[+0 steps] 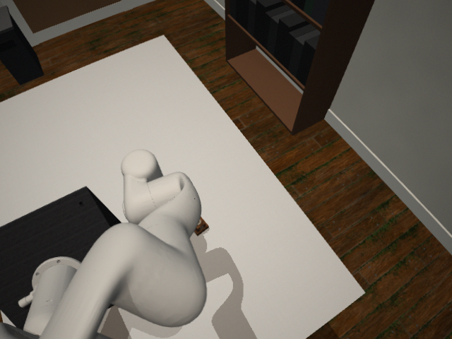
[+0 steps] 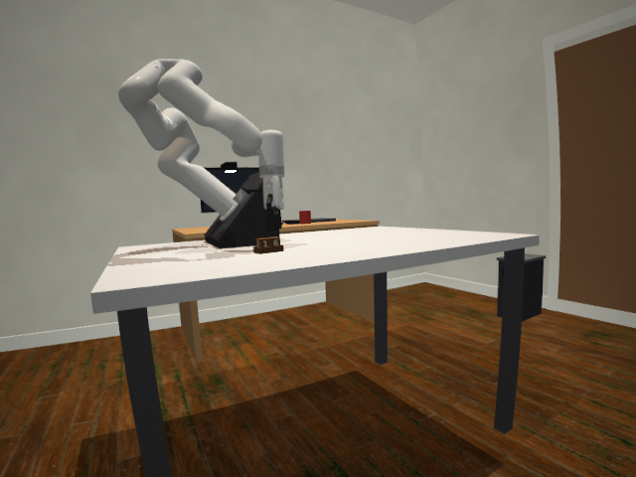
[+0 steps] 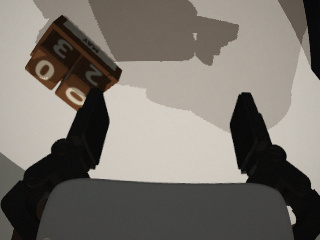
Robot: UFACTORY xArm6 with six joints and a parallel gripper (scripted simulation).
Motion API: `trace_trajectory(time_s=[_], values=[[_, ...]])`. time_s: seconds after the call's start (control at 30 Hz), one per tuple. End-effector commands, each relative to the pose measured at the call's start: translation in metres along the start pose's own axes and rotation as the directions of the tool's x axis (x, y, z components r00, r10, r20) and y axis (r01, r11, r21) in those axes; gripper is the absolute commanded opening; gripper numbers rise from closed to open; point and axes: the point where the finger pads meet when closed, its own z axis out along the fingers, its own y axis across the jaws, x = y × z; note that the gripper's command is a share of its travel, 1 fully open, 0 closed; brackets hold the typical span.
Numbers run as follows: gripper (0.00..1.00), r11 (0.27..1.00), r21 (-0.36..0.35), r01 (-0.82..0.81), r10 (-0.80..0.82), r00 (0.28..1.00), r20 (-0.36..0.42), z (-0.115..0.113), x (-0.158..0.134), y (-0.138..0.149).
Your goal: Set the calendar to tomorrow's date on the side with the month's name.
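Note:
The wooden calendar (image 3: 72, 63) stands on the white table at the upper left of the wrist view. It is a dark tray holding two brown cubes side by side; their top faces read 0 and 0, and two side faces show 2 and 3. In the exterior view the calendar (image 2: 267, 244) shows 1 and 6 on its front. In the top view only a corner of the calendar (image 1: 200, 227) peeks out from behind the arm. My gripper (image 3: 170, 106) is open and empty, above the table to the right of the calendar; its left finger is close to the cubes.
The arm's black base block (image 2: 240, 223) stands just behind the calendar. The table edge (image 1: 313, 226) is some way to the right. A bookshelf (image 1: 288, 54) stands beyond it. A desk with a red mug (image 2: 305, 216) is behind the table.

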Motion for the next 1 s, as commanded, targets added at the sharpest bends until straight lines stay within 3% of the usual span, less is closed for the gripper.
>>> trace_trajectory(time_s=[0.0, 0.97], values=[[1.00, 1.000, 0.001, -0.001, 0.001, 1.000, 0.003, -0.001, -0.008, -0.009], [1.00, 1.000, 0.001, -0.001, 0.001, 1.000, 0.003, -0.001, -0.054, -0.064]])
